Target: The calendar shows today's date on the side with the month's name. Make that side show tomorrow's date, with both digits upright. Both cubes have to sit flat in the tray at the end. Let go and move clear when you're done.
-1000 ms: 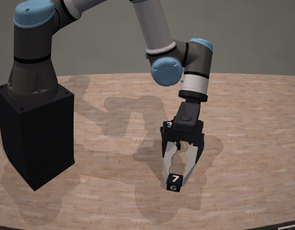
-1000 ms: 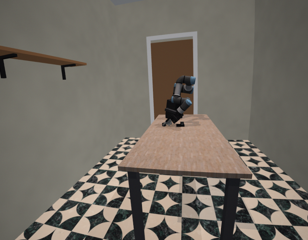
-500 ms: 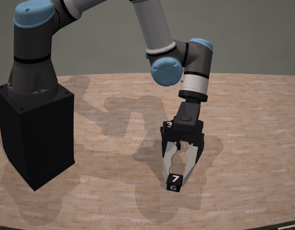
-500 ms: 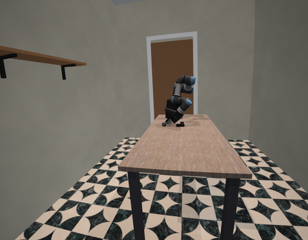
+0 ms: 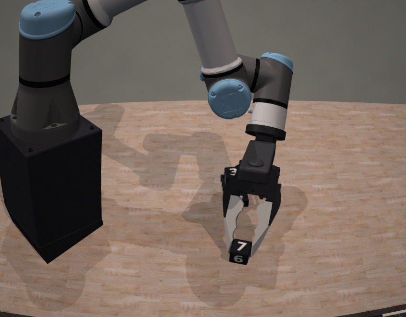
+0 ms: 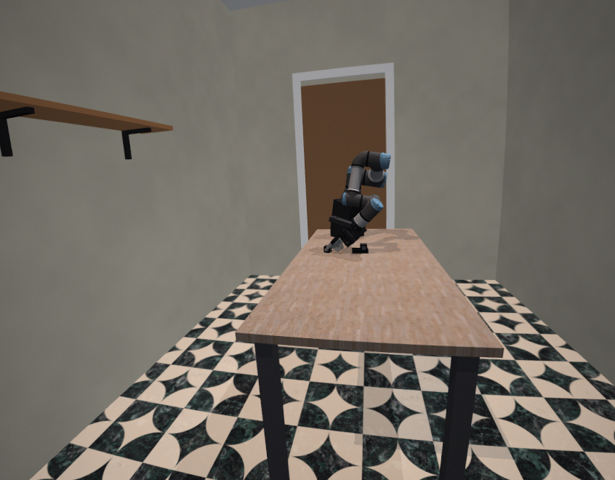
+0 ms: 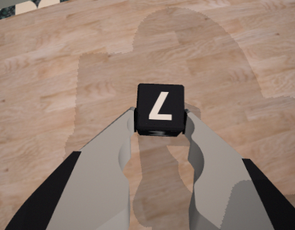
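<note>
1. The gripper (image 5: 240, 248) (image 6: 328, 248) (image 7: 159, 110) was pinching the cube (image 5: 240, 251) (image 6: 325, 247) (image 7: 160, 107) (7 on top) at the table (image 5: 150, 261) (image 6: 360, 293) (image 7: 46, 89).
2. The other cube (image 5: 232, 172) (image 6: 363, 246) sat in the tray (image 6: 356, 251).

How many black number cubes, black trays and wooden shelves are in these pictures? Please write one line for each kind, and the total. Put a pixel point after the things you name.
Black number cubes: 2 (one between the fingers (image 5: 241, 247) (image 6: 327, 249), one in the tray (image 5: 231, 172) (image 6: 363, 246))
Black trays: 1 (image 6: 356, 251)
Wooden shelves: 1 (image 6: 83, 114)
Total: 4
</note>
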`<state>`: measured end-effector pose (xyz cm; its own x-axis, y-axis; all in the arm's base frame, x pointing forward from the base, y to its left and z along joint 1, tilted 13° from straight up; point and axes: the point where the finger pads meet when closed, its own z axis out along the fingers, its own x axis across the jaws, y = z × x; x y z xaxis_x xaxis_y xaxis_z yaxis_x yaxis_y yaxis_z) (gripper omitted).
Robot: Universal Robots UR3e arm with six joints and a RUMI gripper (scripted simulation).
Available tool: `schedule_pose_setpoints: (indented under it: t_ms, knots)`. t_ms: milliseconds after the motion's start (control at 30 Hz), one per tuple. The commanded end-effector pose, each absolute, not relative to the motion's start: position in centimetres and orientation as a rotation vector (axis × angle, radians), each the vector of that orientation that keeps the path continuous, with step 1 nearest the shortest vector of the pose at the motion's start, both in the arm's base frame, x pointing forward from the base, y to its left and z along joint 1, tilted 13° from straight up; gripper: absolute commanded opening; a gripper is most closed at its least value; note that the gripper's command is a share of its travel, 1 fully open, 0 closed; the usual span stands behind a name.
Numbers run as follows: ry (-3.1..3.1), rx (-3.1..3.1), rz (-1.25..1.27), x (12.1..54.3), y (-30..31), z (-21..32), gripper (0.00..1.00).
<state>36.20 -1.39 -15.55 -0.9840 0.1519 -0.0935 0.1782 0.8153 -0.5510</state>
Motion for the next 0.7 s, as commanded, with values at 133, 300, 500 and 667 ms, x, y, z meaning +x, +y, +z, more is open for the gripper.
schedule_pose_setpoints:
  t_ms: [133,300,500,667]
  knots:
    - [2.948,0.269,-0.901,36.3,-1.4,-15.3,0.11]
    - [2.948,0.269,-0.901,36.1,-1.6,-14.4,0.11]
    - [2.948,0.269,-0.901,36.0,-1.8,-13.2,0.11]
    - [2.948,0.269,-0.901,35.8,-2.2,-11.4,0.11]
